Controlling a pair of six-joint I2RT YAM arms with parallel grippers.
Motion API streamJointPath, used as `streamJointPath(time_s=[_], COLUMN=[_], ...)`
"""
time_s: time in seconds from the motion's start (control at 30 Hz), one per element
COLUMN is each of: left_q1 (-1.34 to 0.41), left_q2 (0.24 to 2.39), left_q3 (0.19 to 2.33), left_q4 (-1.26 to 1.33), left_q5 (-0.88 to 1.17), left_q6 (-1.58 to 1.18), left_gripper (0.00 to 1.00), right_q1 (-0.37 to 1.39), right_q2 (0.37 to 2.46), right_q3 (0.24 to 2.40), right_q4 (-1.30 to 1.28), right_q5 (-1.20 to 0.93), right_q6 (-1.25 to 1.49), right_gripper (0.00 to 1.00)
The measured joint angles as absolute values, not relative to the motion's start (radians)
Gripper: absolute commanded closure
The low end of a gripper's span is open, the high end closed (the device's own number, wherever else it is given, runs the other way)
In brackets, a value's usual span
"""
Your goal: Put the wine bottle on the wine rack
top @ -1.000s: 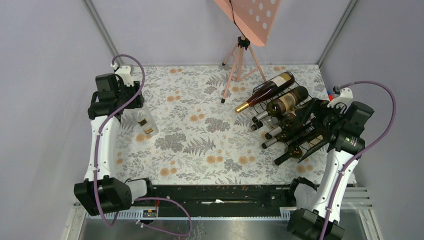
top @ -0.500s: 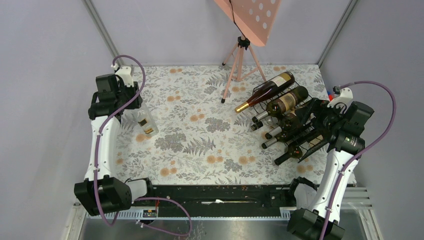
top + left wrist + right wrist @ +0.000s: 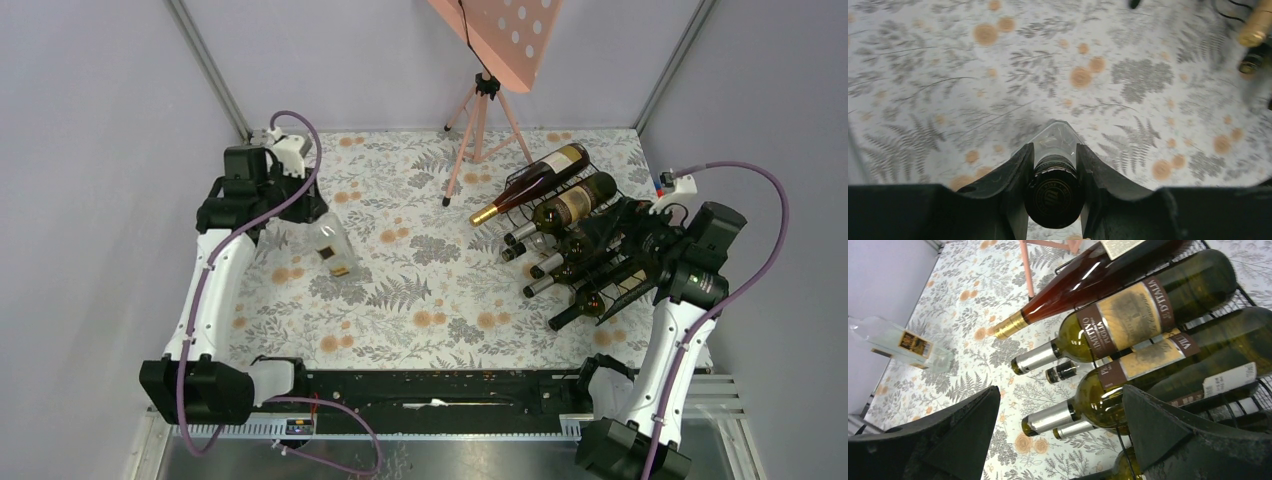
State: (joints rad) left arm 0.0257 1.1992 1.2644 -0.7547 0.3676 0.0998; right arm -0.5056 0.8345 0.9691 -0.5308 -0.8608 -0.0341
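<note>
Top cam: left gripper (image 3: 303,218) is clamped on the neck end of the clear wine bottle (image 3: 332,250) at the left-back of the table, well apart from the wine rack (image 3: 590,250) on the right. The bottle is tilted, base toward the table centre. Can't tell if the base touches the cloth. Right gripper (image 3: 625,240) is at the rack, but its finger gap is unreadable against the black wire.

Left wrist: fingers (image 3: 1015,170) are tight on both sides of the black cap (image 3: 1054,192), with the clear shoulder poking out past them.

Right wrist: right gripper's fingers (image 3: 963,425) are spread wide with nothing gripped. The rack is loaded: a red bottle (image 3: 1088,280) with a gold foil neck on top, green bottles (image 3: 1128,315) with brown labels below. The clear bottle is visible far left.

Surface: tablecloth (image 3: 400,290) with grey ferns and orange flowers. Room: plain pale walls (image 3: 100,100), pink tripod stand (image 3: 480,120) at the back edge.
</note>
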Motion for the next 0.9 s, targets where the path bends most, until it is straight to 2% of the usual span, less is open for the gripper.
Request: streamJointPath(time_s=[0.13, 0.6, 0.9], left_q1=[-0.05, -0.267, -0.33], left_q2=[1.2, 1.293, 1.357], left_q3=[1.275, 1.412, 1.462], left_q4=[-0.78, -0.808, -0.783], left_q5=[0.438, 0.541, 0.611], left_q6=[0.076, -0.003, -0.084], left_gripper=[1.0, 1.0, 1.0], right_q1=[-0.453, -0.083, 0.244], right_q2=[0.835, 0.975, 1.096], right_q3=[0.981, 1.182, 1.272], right_q4=[-0.539, -0.627, -0.646], right_q5=[-0.873, -0.845, -0.771], right_q6=[-0.036, -0.127, -0.163], right_gripper=[0.0, 0.0, 0.0])
